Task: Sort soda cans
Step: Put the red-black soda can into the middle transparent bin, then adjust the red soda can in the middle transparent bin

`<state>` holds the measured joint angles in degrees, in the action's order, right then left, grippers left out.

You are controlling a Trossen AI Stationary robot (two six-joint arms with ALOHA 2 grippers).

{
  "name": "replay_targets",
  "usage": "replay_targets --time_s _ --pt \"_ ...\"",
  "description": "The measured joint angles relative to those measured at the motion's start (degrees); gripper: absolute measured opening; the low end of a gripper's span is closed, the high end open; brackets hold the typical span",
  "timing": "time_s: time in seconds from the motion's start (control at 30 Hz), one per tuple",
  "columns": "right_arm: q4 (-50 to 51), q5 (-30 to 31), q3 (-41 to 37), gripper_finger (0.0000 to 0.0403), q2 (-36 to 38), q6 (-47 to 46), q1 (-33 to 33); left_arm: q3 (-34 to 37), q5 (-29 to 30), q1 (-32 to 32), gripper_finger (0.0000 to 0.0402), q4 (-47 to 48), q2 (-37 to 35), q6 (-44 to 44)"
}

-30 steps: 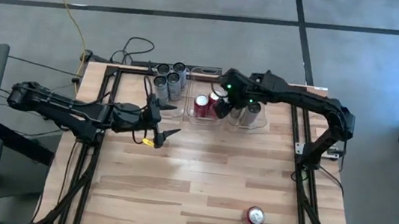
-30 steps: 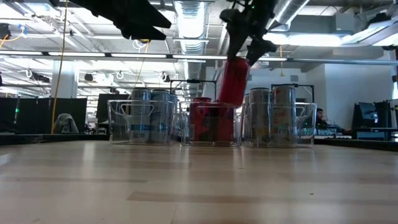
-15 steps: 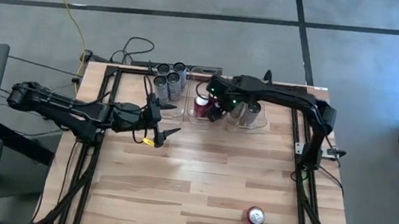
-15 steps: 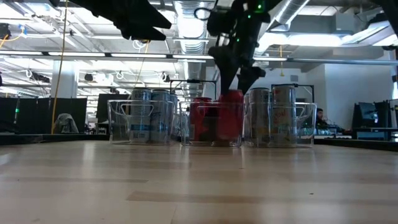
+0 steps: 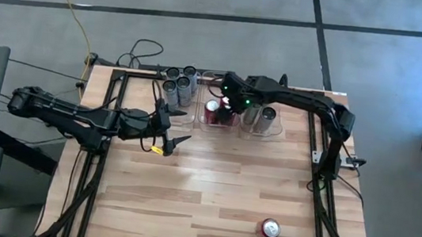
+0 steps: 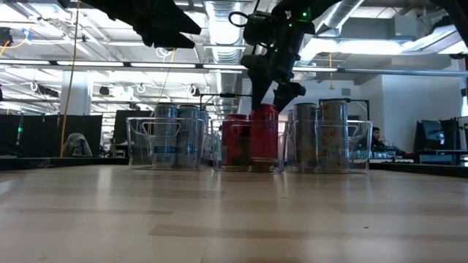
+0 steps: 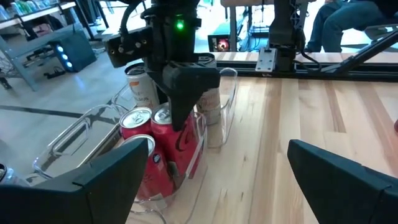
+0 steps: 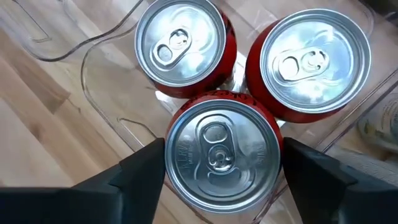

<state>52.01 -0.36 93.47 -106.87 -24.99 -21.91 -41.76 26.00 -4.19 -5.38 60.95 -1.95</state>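
Can [image 6: 264, 133] now down in middle bin [image 5: 199, 121] at counter's far edge, upright beside two other reds; a second ago it hung tilted above. Right end effector [image 8: 217, 152] flanks it, fingers spread either side, grip looks released. Left end effector [image 5: 170, 141] spread, idle mid-left. One red can [image 5: 270, 229] left on near counter [image 5: 203, 189].

Three cans [image 8: 221, 146] stand in the middle bin [image 5: 204, 122] (bins either side), one can [image 5: 270, 228] lies well apart.
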Motion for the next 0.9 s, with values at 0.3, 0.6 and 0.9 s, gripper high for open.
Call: replay_targets --time_s 0.3,0.6,0.9 --pt "-0.15 0.5 0.07 0.0396 0.11 -1.38 -0.07 0.0 0.27 0.0 0.038 1.51 0.0 -0.21" --pt "2.63 5.82 4.84 0.0379 0.09 0.88 3.07 0.0 1.31 0.02 0.038 2.06 0.0 -0.37" --pt "-5.43 7.97 9.01 0.0364 -0.24 7.89 8.23 0.02 9.4 0.04 0.038 6.56 -1.07 -2.08"
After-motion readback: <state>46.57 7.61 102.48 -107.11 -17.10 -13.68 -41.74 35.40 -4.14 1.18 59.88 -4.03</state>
